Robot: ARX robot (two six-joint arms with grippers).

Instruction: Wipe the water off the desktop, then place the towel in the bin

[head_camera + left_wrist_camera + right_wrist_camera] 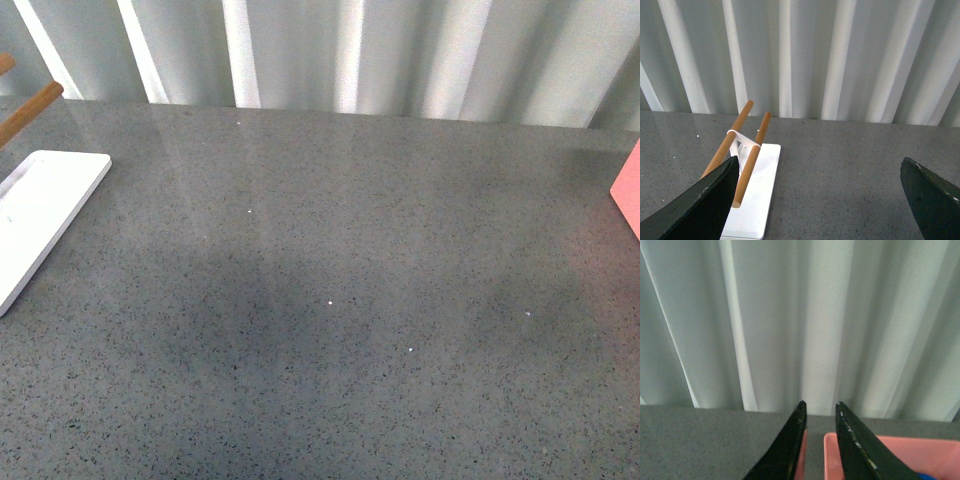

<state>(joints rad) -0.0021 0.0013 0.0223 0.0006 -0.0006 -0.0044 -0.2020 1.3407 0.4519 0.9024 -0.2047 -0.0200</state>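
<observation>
The dark grey speckled desktop (330, 300) fills the front view, and neither arm shows there. A pink bin (900, 455) lies just under my right gripper (820, 404), which is closing and holds nothing. A sliver of the blue towel (924, 476) shows inside the bin at the picture's edge. The bin's corner (630, 195) also appears at the far right of the front view. My left gripper (820, 165) hangs wide open over bare desktop (840, 190), with nothing between its fingers.
A white tray-like base (40, 215) lies at the desktop's left edge and carries a rack of two wooden rods (747, 167), close beside my left gripper's finger. A pale pleated curtain (330, 50) backs the desk. A few tiny bright specks dot the surface.
</observation>
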